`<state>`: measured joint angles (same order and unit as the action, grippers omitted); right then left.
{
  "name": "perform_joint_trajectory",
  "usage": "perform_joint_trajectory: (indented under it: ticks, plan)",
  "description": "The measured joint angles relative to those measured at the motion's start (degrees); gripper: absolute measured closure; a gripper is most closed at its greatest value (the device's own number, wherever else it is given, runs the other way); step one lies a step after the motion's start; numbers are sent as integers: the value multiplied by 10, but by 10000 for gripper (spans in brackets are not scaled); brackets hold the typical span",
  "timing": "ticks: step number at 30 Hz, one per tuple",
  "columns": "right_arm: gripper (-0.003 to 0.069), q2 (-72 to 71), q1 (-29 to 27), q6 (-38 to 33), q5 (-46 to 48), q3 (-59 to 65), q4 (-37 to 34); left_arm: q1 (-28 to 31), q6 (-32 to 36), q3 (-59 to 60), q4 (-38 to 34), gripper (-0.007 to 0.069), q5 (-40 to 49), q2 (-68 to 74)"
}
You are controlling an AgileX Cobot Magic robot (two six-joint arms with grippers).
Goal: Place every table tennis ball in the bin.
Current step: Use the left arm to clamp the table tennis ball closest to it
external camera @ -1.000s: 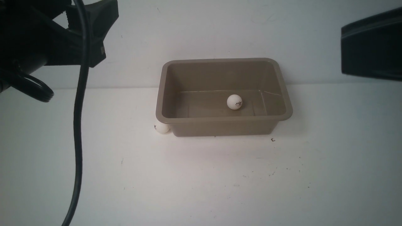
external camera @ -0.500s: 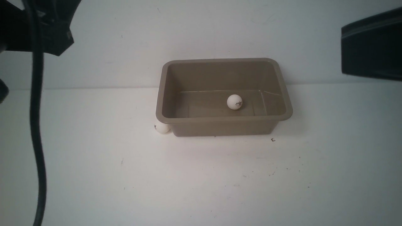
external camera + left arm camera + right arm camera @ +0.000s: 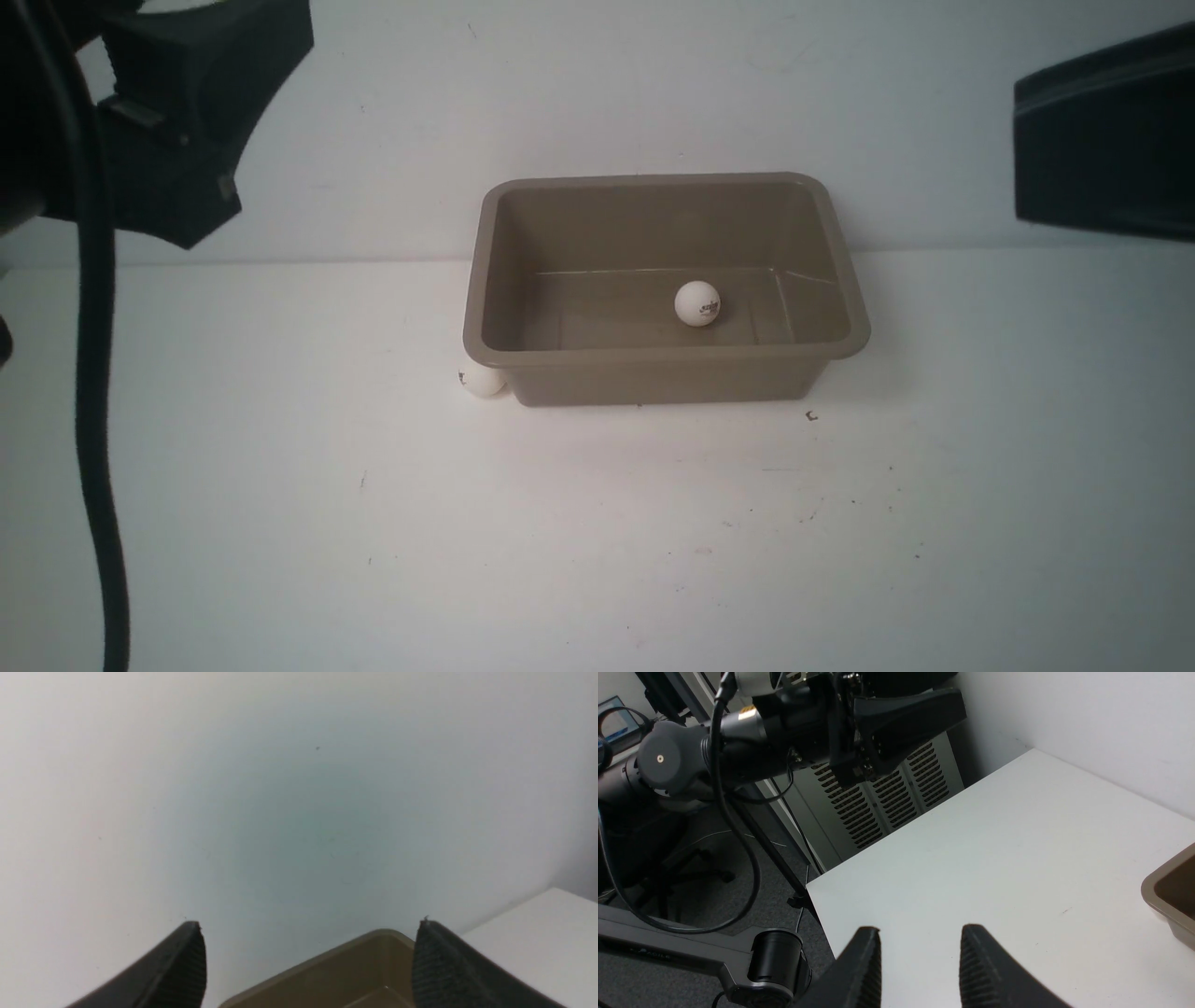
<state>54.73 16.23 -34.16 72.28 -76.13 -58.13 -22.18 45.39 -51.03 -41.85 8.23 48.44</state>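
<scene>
A white table (image 3: 597, 541) meets a pale wall. The taupe bin (image 3: 658, 373) holds 1 ball (image 3: 697, 303); another ball (image 3: 484, 380) touches its outside corner. Left gripper (image 3: 308, 961) spread, empty. Right gripper (image 3: 920, 961) partly open, empty.

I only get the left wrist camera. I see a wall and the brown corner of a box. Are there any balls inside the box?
Observer: Yes, the front view shows one white ball with a small dark logo lying on the floor of the bin.
Operator: Is any ball outside it?
Observer: One. Another ball sits on the table, tucked beside the bin's near left corner and partly hidden under its rim.
Operator: Is the other arm carrying one?
Observer: No. The right end effector has nothing between its fingers, and it hangs above bare table off to one side of the bin.
</scene>
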Motion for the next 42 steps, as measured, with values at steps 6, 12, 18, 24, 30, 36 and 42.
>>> perform_joint_trajectory:
  ticks: [6,12,18,24,30,36,42]
  plan:
    - [435,0,0,0,0,0,0,0,0,0,-12,90,50,0]
    - [435,0,0,0,0,0,-13,0,10,0,-30,90,96,0]
    - [435,0,0,-4,-1,0,-23,0,14,0,-45,90,142,0]
    - [435,-18,0,-95,0,0,8,0,24,0,-88,90,170,0]
    - [435,-54,0,-158,4,0,32,0,63,0,-134,90,167,1]
    - [435,-57,0,-163,5,0,50,0,76,0,-148,90,166,1]
    - [435,-57,0,-163,5,0,50,0,81,0,-164,90,163,1]
